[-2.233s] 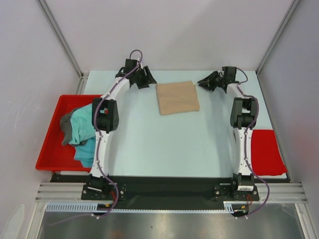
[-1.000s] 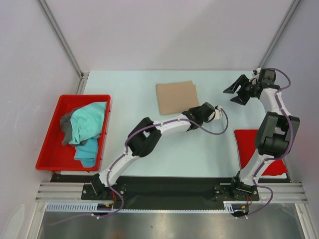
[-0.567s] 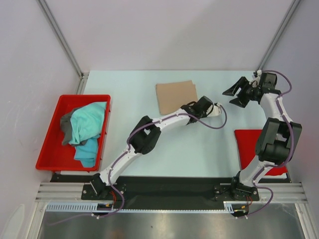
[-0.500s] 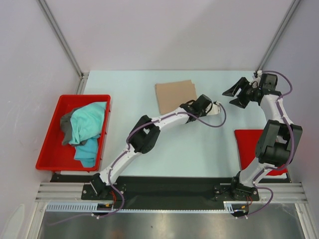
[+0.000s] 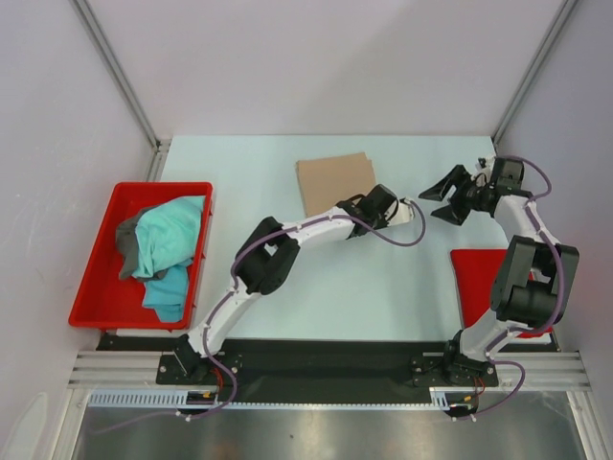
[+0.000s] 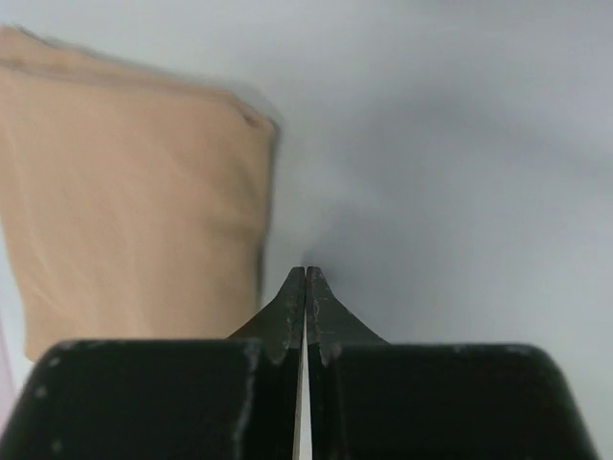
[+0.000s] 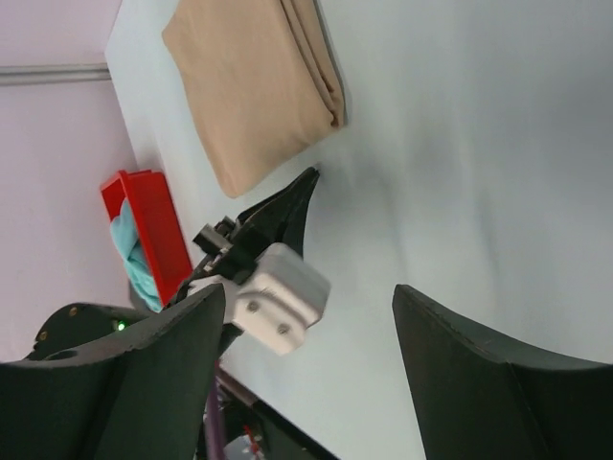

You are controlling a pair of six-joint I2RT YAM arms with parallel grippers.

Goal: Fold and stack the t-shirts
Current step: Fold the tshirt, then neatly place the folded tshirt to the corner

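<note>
Tan-beige t-shirt (image 5: 332,182) lies folded in a flat rectangle at the far middle of the table (image 5: 287,278), edges square, with the layered fold edge showing on its right side. Left gripper (image 6: 306,276) is low over the table at the shirt's near-right corner, its fingers pressed together with nothing between them. The tips sit just beside the cloth edge; cannot tell if they touch it. Right gripper (image 5: 433,201) is to the right of the shirt, jaws spread wide and empty, with bare table between it and the left wrist. Teal t-shirt (image 5: 170,238) and dark grey t-shirt (image 5: 125,246) are bunched together in the red tray (image 5: 88,297) at the left table edge. Red mat (image 5: 498,287) lies flat at the near right, partly under the right arm. Open table lies between the tan shirt and the tray.
</note>
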